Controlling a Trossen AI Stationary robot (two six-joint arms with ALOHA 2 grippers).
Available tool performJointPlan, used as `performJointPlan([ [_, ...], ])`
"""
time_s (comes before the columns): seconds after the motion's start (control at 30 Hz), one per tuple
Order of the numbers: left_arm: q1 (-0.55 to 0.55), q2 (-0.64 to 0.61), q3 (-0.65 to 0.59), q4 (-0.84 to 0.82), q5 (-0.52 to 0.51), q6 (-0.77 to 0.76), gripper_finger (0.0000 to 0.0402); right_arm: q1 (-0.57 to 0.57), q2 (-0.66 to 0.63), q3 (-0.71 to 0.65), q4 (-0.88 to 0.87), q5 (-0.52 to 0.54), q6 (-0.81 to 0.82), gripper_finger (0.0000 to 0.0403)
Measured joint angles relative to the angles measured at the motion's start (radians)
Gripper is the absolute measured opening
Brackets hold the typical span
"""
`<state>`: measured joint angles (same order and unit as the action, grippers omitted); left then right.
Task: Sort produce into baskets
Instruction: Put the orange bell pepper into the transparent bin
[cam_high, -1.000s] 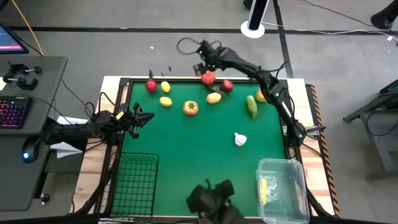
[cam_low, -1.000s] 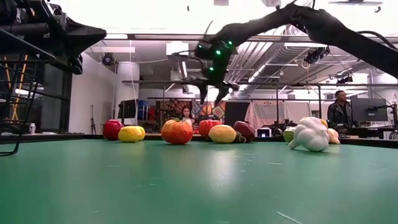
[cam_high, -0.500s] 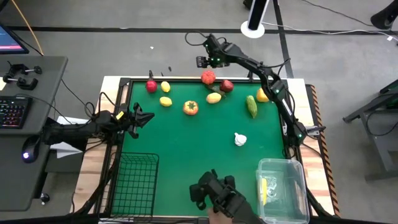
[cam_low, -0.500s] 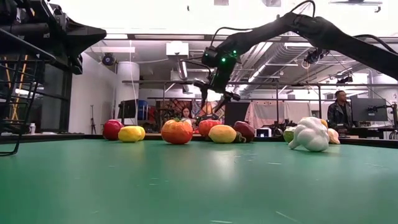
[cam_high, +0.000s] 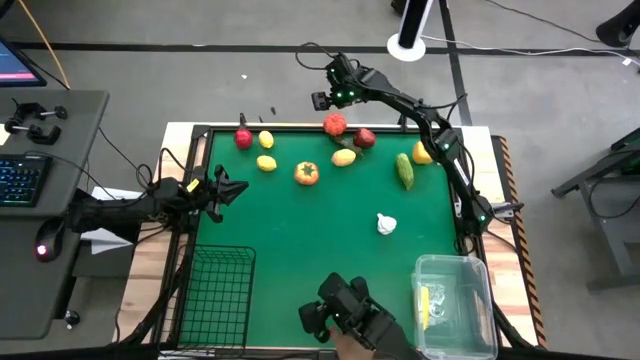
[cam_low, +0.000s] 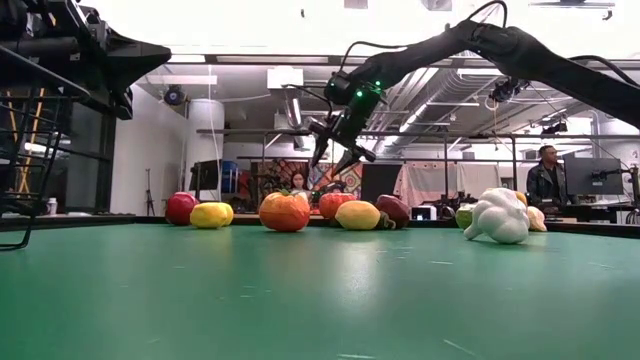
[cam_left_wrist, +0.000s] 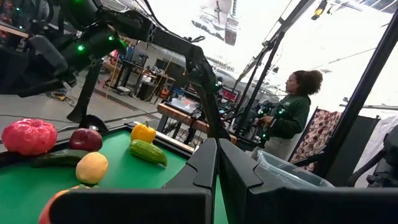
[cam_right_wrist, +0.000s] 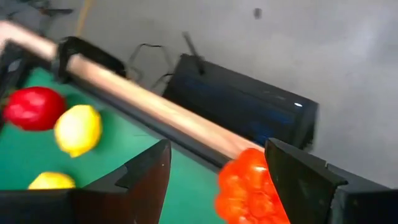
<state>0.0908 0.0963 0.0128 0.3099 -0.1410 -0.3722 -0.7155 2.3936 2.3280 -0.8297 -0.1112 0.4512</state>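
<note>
Fingers of the right gripper (cam_high: 322, 99) are spread, empty, beyond the table's far edge; the left gripper (cam_high: 236, 188) is pressed shut. Glossy, colourful produce (cam_high: 307, 173) is lined along the green mat's (cam_high: 300, 240) far side.

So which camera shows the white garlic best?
The low view: the white garlic sits unobstructed and large at the right. The high view shows it small, mid-table. Neither wrist view shows it.

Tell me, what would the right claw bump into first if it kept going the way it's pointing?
Probably the red bumpy fruit: the open right claw hangs beyond the table's far edge, and its wrist view shows that fruit between its fingers. Depth is unclear, so it may reach the wooden rim first.
</note>
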Motion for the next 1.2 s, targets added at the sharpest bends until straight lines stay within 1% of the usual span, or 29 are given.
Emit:
performJointPlan([
  [0.07,0.0,0.0,0.0,0.0,0.0,-0.001,0.0003,0.0,0.0,0.0,0.001,0.007,-0.018,0.0257],
  [0.13,0.0,0.0,0.0,0.0,0.0,0.0,0.0003,0.002,0.0,0.0,-0.004,0.009,-0.034,0.0271],
  [0.2,0.0,0.0,0.0,0.0,0.0,-0.001,0.0003,0.003,-0.001,0.0,-0.025,0.003,-0.05,0.0297],
  [0.33,0.0,0.0,0.0,0.0,0.0,-0.001,0.0003,0.015,-0.001,0.0,-0.078,0.023,-0.096,0.0376],
  [0.4,0.0,0.0,0.0,0.0,0.0,0.0,0.0003,0.021,-0.001,0.0,-0.102,0.056,-0.128,0.0391],
  [0.47,0.0,0.0,0.0,0.0,0.0,-0.001,0.0003,0.027,-0.001,0.0,-0.11,0.1,-0.141,0.038],
  [0.57,0.0,0.0,0.0,0.0,0.0,0.0,0.0003,0.035,-0.001,0.0,-0.107,0.203,-0.103,0.0364],
  [0.6,0.0,0.0,0.0,0.0,0.0,-0.001,0.0003,0.037,-0.002,0.0,-0.118,0.211,-0.086,0.0362],
  [0.77,0.0,0.0,0.0,0.0,0.0,-0.001,0.0003,0.042,-0.001,-0.001,-0.218,0.191,-0.095,0.036],
  [0.87,0.0,0.0,0.0,0.0,0.0,0.0,0.0003,0.044,0.002,-0.001,-0.207,0.19,-0.108,0.036],
  [1.03,0.0,0.0,0.0,0.0,0.0,-0.001,0.0003,0.044,0.004,-0.001,-0.179,0.192,-0.048,0.036],
  [1.13,0.0,0.0,0.0,0.0,0.0,-0.001,0.0003,0.043,0.005,-0.001,-0.186,0.242,-0.035,0.036],
  [1.2,0.0,0.0,0.0,0.0,0.0,0.0,0.0003,0.043,0.007,-0.001,-0.182,0.249,0.007,0.036],
])
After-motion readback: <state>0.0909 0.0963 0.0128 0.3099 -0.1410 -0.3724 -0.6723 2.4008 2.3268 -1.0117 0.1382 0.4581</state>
